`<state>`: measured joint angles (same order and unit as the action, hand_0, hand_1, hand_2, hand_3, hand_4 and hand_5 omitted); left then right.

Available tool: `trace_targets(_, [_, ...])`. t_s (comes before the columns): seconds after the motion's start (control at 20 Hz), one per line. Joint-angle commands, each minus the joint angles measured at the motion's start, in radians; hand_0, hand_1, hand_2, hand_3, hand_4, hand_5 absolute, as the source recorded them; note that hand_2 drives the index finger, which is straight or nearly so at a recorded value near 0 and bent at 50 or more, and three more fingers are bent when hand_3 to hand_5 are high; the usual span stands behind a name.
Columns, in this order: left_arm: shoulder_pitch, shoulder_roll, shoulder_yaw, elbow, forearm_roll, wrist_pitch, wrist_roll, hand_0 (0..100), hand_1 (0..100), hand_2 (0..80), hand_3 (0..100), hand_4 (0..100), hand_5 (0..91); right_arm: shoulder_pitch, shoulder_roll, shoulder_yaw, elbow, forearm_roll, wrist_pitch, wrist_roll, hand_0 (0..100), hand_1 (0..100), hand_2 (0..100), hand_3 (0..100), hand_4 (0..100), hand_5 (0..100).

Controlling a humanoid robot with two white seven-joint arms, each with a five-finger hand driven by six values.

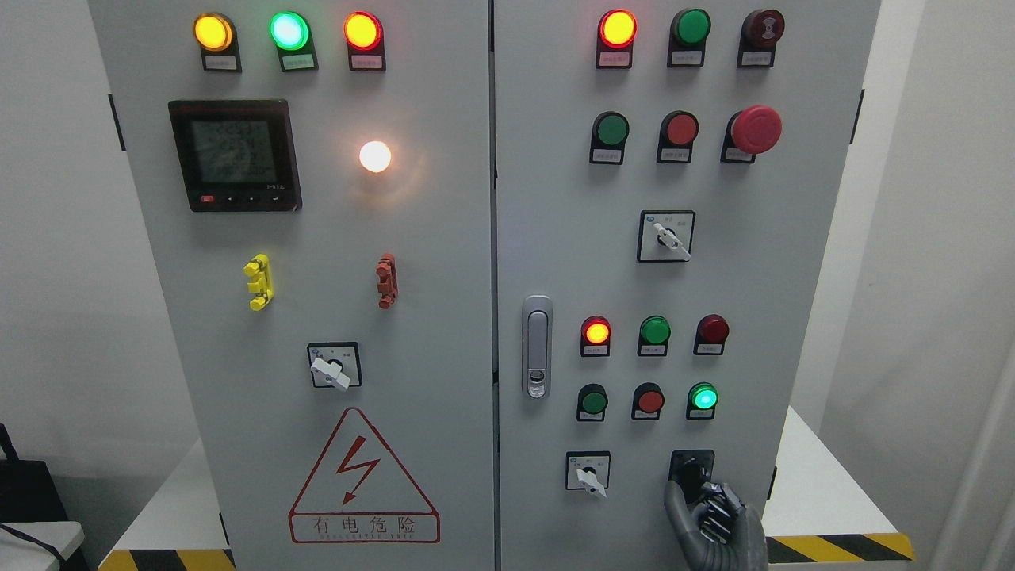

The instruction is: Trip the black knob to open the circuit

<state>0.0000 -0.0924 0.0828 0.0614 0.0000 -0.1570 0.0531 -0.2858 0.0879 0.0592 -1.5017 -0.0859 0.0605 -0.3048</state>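
The black knob (688,468) sits on a black square plate at the lower right of the grey cabinet's right door (793,317). My right hand (699,498) comes up from the bottom edge and reaches the knob from below. Its thumb (674,507) lies on the knob's left side, and the curled fingers (723,507) close in on the right side, covering the knob's lower part. The left arm does not show.
A white selector switch (587,474) sits just left of the knob, with lit and unlit indicator lamps (702,396) above. The silver door handle (537,346) is near the centre seam. A red mushroom button (755,129) is at the upper right. The cabinet stands on a white base with hazard striping (840,546).
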Motion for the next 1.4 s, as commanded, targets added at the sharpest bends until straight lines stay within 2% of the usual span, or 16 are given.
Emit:
trace_targets(0.0, [-0.008, 0.0, 0.0, 0.0, -0.034, 0.001, 0.001, 12, 39, 0.0, 0, 0, 0.0, -0.001, -0.003, -0.018, 0.005, 0.0, 0.001, -0.002, 32, 74, 58, 91, 95, 98])
trace_targets(0.75, [-0.008, 0.0, 0.0, 0.0, -0.034, 0.001, 0.001, 12, 39, 0.0, 0, 0, 0.0, 0.0, -0.007, -0.022, 0.006, 0.0, -0.001, 0.0, 33, 75, 58, 91, 95, 98])
trace_targets(0.95, [-0.008, 0.0, 0.0, 0.0, -0.034, 0.001, 0.001, 12, 39, 0.0, 0, 0, 0.0, 0.0, -0.01, -0.022, 0.005, 0.001, -0.001, 0.0, 33, 78, 58, 91, 95, 98])
trace_targets(1.35, [-0.008, 0.0, 0.0, 0.0, -0.032, 0.001, 0.001, 12, 39, 0.0, 0, 0, 0.0, 0.0, -0.011, -0.025, 0.003, 0.005, -0.002, 0.001, 41, 85, 55, 89, 94, 98])
